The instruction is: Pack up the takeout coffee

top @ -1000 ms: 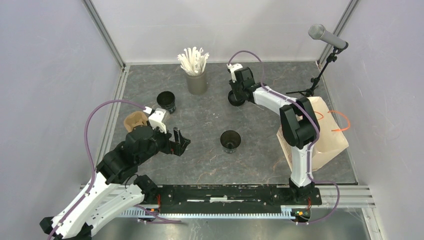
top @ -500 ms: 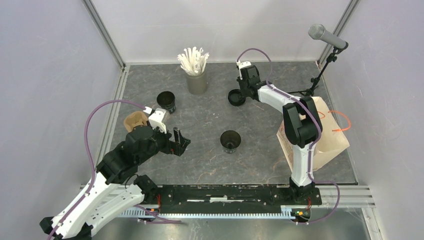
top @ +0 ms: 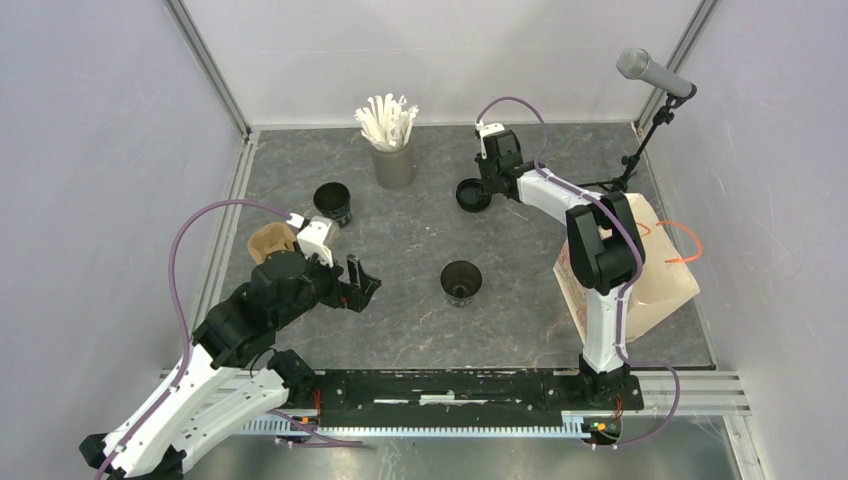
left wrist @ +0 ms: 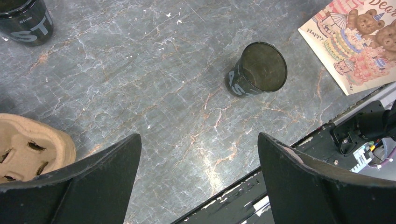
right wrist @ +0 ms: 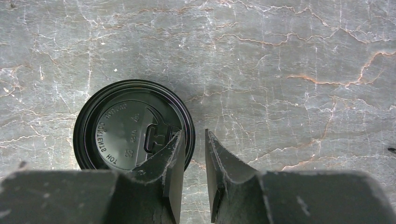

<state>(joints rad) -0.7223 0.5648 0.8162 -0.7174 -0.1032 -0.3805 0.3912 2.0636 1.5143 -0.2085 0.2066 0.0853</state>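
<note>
My right gripper (right wrist: 192, 161) has slid off the black lid (right wrist: 130, 125) and now sits at its edge with its fingers almost together, holding nothing. The lid lies flat on the table (top: 420, 230), still not on the open cup (top: 461, 281). My left gripper (left wrist: 198, 177) waits wide apart.

You have one cup (top: 461, 281) mid-bench, another (top: 332, 203) far left behind the carrier (top: 270, 242), and a lid (top: 471, 194) right of the straws (top: 388, 121).
</note>
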